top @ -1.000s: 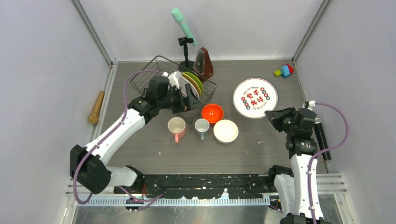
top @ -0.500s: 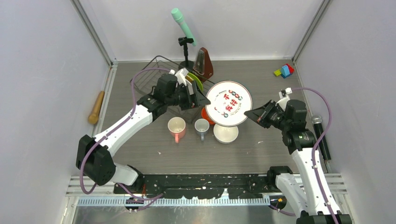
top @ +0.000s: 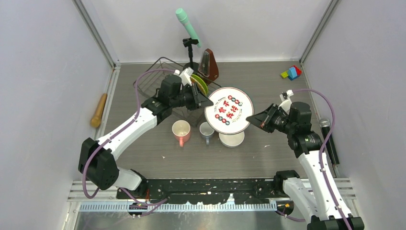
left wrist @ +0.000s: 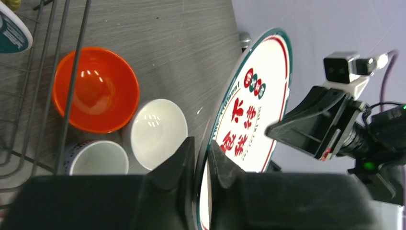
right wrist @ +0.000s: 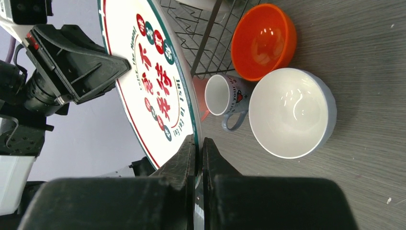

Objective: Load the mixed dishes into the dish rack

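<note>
The white teal-rimmed plate with red marks hangs tilted above the table, held from both sides. My right gripper is shut on its right rim. My left gripper pinches the opposite rim, one finger on each face. Below the plate stand the orange-red bowl, the white bowl and the grey-blue mug, with the pink mug to the left. The dark wire dish rack sits behind the left gripper with a lime-green plate upright in it.
A brown metronome and a teal microphone on a stand are behind the rack. A wooden roller lies at the left wall, coloured blocks at back right, and a black microphone by the right wall.
The right gripper lifted the plate off the table and carried it left over the bowls. The left gripper swung away from the rack to the plate and closed on its rim.
</note>
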Motion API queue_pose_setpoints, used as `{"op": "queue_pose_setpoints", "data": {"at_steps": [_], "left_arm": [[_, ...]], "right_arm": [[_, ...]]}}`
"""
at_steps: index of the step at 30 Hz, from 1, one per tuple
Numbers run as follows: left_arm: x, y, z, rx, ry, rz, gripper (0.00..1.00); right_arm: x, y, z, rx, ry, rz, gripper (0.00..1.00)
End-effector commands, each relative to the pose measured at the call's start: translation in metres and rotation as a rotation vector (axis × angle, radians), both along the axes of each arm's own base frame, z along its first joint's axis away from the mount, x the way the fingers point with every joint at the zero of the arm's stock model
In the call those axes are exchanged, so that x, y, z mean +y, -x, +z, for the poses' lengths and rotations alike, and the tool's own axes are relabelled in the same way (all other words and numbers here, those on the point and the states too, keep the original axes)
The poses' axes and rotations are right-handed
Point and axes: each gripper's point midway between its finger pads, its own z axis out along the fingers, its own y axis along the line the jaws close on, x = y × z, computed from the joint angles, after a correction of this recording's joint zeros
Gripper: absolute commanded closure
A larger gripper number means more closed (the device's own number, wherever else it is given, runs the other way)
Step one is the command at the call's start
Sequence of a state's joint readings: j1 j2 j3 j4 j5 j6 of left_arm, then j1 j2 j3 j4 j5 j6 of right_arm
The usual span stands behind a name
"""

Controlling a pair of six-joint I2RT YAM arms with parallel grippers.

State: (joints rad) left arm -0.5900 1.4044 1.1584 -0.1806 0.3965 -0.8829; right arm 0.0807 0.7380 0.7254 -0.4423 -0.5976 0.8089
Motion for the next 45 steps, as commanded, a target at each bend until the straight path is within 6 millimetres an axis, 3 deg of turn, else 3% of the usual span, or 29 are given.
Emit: {"op": "queue_pose_setpoints", "data": {"at_steps": [1,3,8,11,33,36,38,45], "left_arm": [[-0.014,0.0,0.021,-0.06,0.094,-0.046,0.98],[-0.013,0.0,0.021,-0.06,0.092,-0.046,1.0],[-0.008,0.001,0.021,-0.074,0.069,-0.029,1.0],[-0.007,0.002,0.021,-0.078,0.068,-0.029,1.0],[-0.012,0.011,0.03,-0.103,0.096,-0.098,1.0],[-0.011,0.012,0.029,-0.102,0.089,-0.102,1.0],[-0.01,0.012,0.028,-0.098,0.083,-0.096,0.87],[0.011,0.009,0.028,-0.129,-0.002,-0.007,0.32]], "right_arm": [[0.007,-0.003,0.029,-0.107,-0.021,0.042,0.93],[0.002,-0.005,0.025,-0.106,0.009,0.023,0.74],[-0.004,-0.012,0.021,-0.095,0.039,-0.016,0.44],[-0.003,-0.017,0.021,-0.085,0.018,-0.035,0.39],[-0.001,-0.03,0.023,-0.067,-0.004,-0.044,0.63],[-0.001,-0.03,0.025,-0.073,-0.003,-0.041,0.83],[-0.002,-0.03,0.028,-0.082,-0.003,-0.045,0.97],[-0.015,-0.033,0.037,-0.135,0.1,-0.089,1.0]]}}
